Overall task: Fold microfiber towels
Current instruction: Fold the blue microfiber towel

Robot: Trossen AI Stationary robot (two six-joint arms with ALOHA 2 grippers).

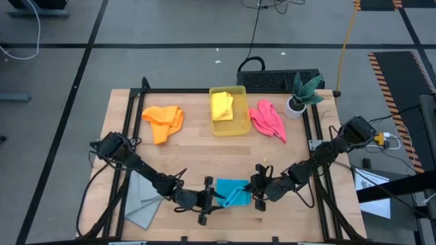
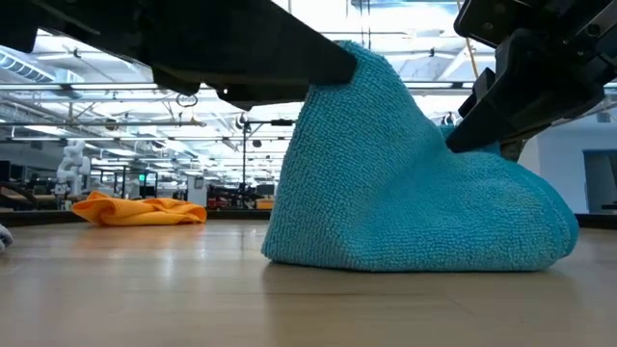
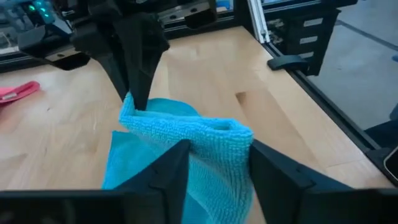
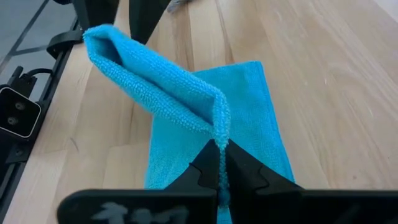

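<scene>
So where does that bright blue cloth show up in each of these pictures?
High view: blue towel at the table's near edge, between both grippers.
Low view: fills the centre.
Left wrist view: between that arm's fingers.
Right wrist view: centre, pinched at a fold.
Shared landmark: orange towel, also in the low view.

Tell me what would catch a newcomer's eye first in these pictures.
The bright blue towel at the table's near edge, pulled up into a peak between the left gripper and the right gripper. The right one is shut on a fold; the left one's fingers straddle the cloth. Behind, a yellow towel lies in a plastic bin, flanked by an orange towel and a pink towel.
</scene>
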